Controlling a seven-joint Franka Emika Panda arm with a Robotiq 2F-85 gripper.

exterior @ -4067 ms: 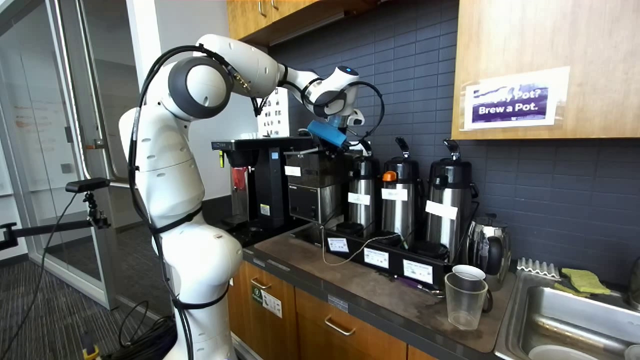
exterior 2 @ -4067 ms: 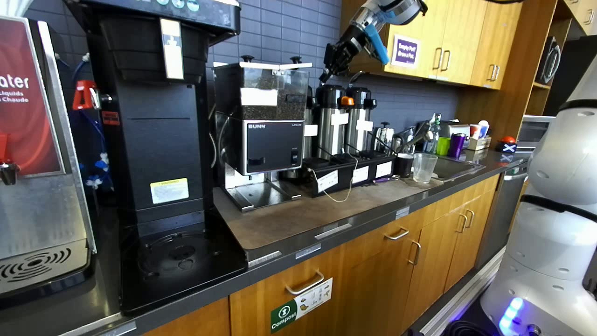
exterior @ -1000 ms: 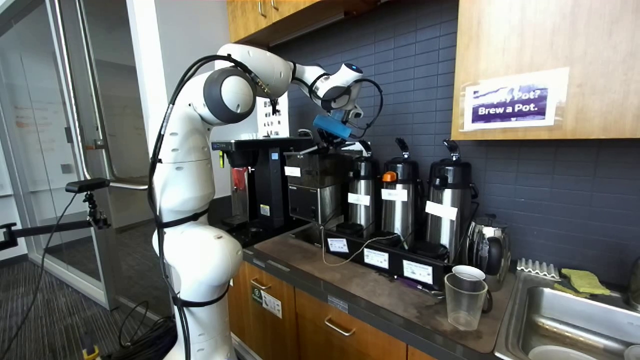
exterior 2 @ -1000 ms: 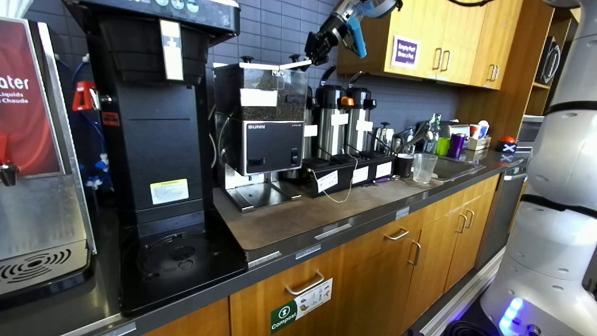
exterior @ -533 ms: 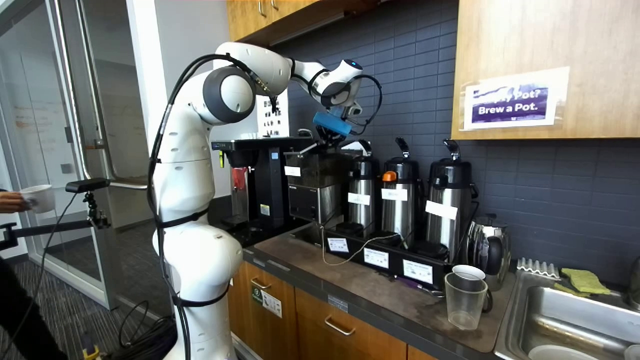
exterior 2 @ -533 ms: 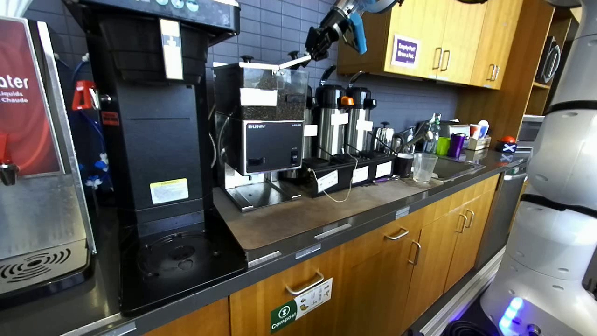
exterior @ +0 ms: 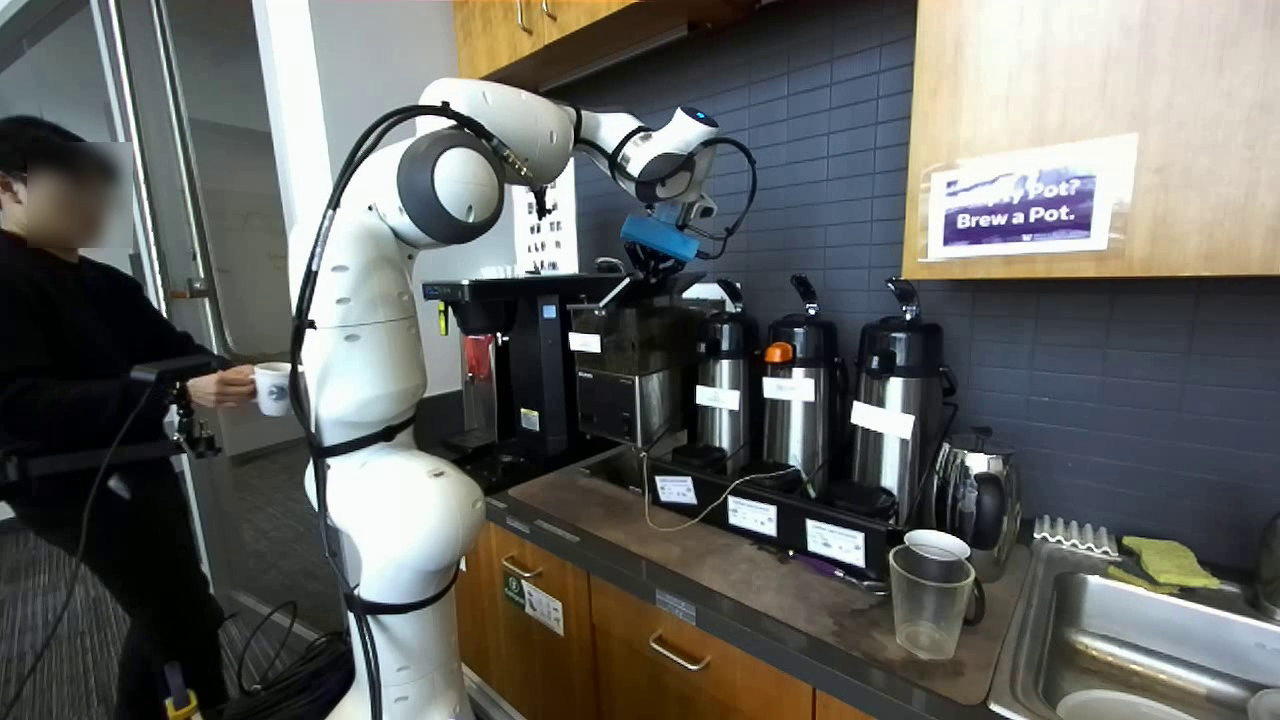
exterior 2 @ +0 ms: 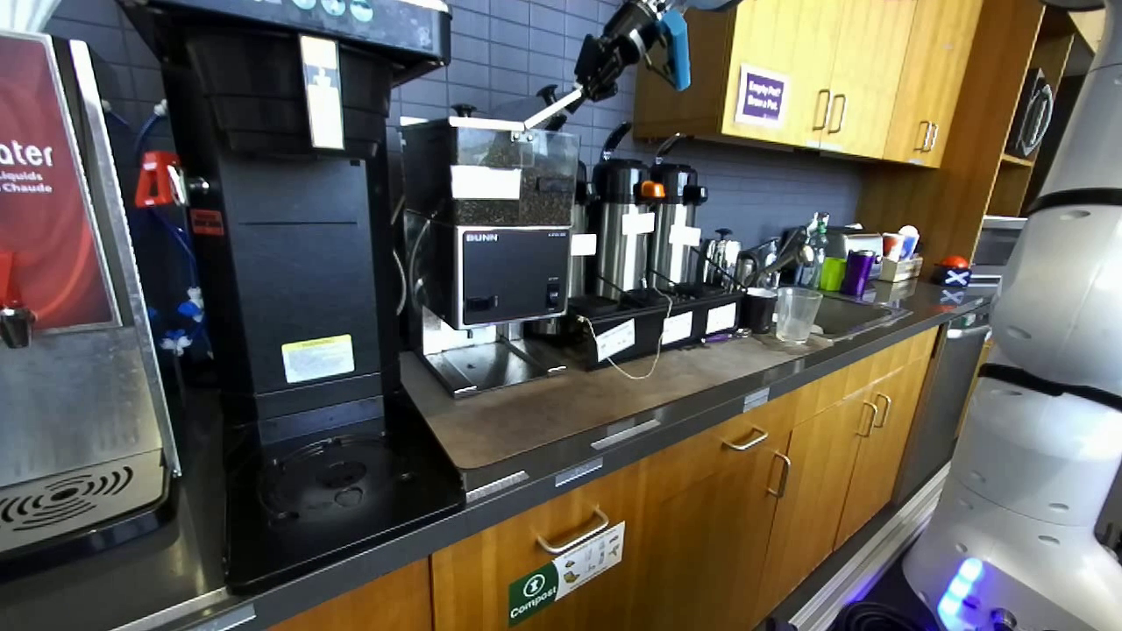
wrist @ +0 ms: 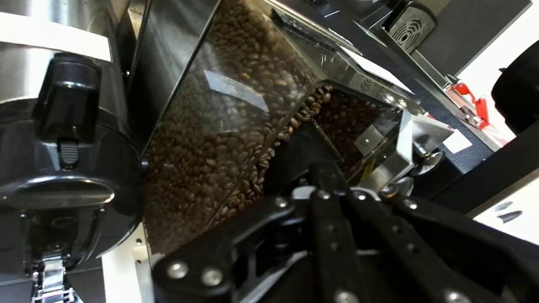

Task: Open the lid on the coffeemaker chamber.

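Observation:
The coffeemaker chamber [exterior 2: 515, 272] is a boxy black-and-steel machine with a clear hopper of beans; it also shows in an exterior view [exterior: 606, 405] and in the wrist view [wrist: 202, 139]. The right half of its top, the lid [exterior 2: 550, 110], is tilted up from its middle hinge and shows a pale front edge, also in an exterior view [exterior: 614, 294]. My gripper [exterior 2: 589, 93] is at the lid's raised outer end and touches it. In the wrist view the gripper [wrist: 330, 179] has its fingers together; whether they pinch the lid edge is hidden. Beans show below the raised lid.
Several steel pump dispensers [exterior: 795, 400] stand right beside the chamber. A tall black brewer [exterior 2: 302, 263] stands on its other side. A wooden wall cabinet [exterior 2: 828, 88] hangs beyond the gripper. A person [exterior: 80, 380] with a white mug [exterior: 271, 388] stands behind the arm.
Over about four seconds my gripper has moved from above the dispensers to the lid's edge, then upward. The lid has gone from flat to tilted up. A person has come into view.

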